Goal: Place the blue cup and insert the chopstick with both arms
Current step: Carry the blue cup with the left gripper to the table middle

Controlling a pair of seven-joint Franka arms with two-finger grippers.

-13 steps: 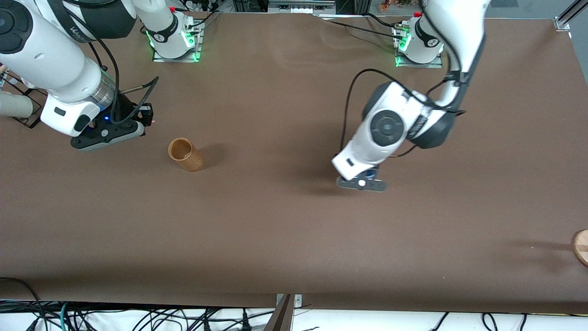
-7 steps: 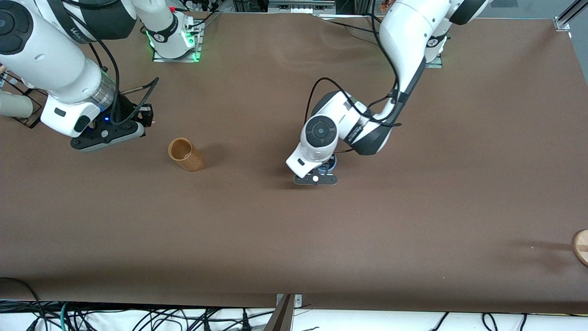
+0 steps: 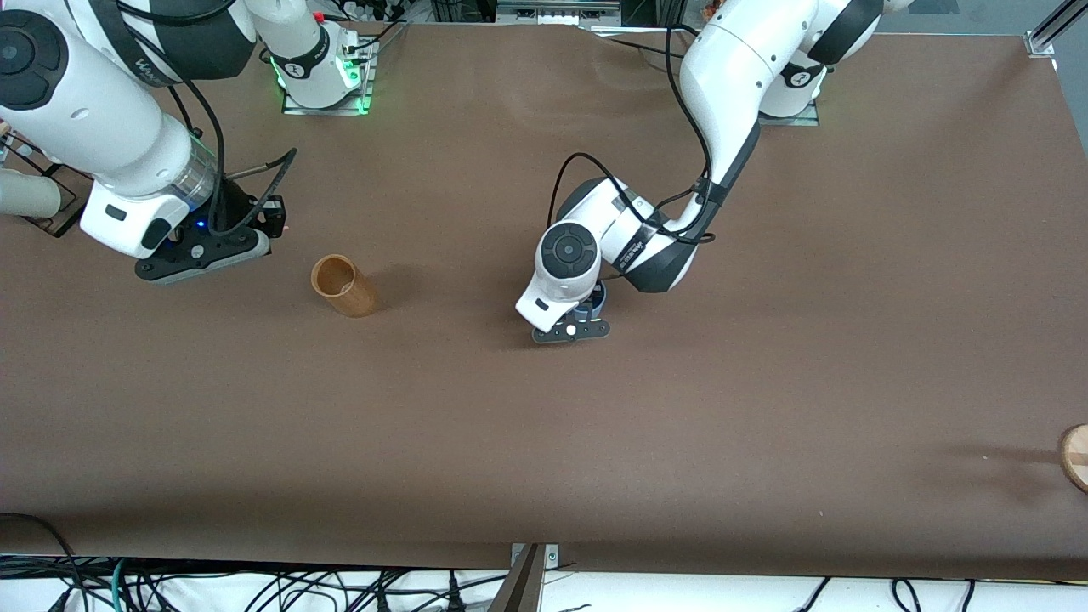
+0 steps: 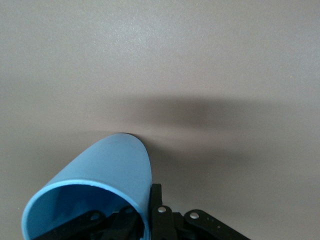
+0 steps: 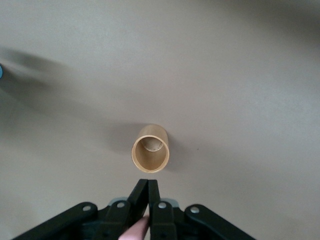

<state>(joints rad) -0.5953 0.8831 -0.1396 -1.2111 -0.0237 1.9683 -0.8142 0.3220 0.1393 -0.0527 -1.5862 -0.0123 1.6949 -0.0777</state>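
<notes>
Left gripper (image 3: 571,330) over mid-desk, jaws clamped on one blue cup (image 4: 95,187). Right gripper (image 5: 148,207) pinches one chopstick (image 5: 135,230) shut. One brown holder (image 3: 342,286) stands between them.

Two white jointed robot arms over a brown table: left black two-finger gripper (image 3: 571,330) low at mid-table, clamped on a grey-blue plastic cup (image 4: 95,187); right black two-finger gripper (image 3: 202,252) (fingers pinching a pink chopstick (image 5: 136,230)) poised at its own end.

Brown table (image 3: 765,408) — two wooden bystanders

A brown wooden cylinder (image 3: 343,286) stands upright, open-topped — a round wooden piece (image 3: 1075,456) sits at the table's edge.
</notes>
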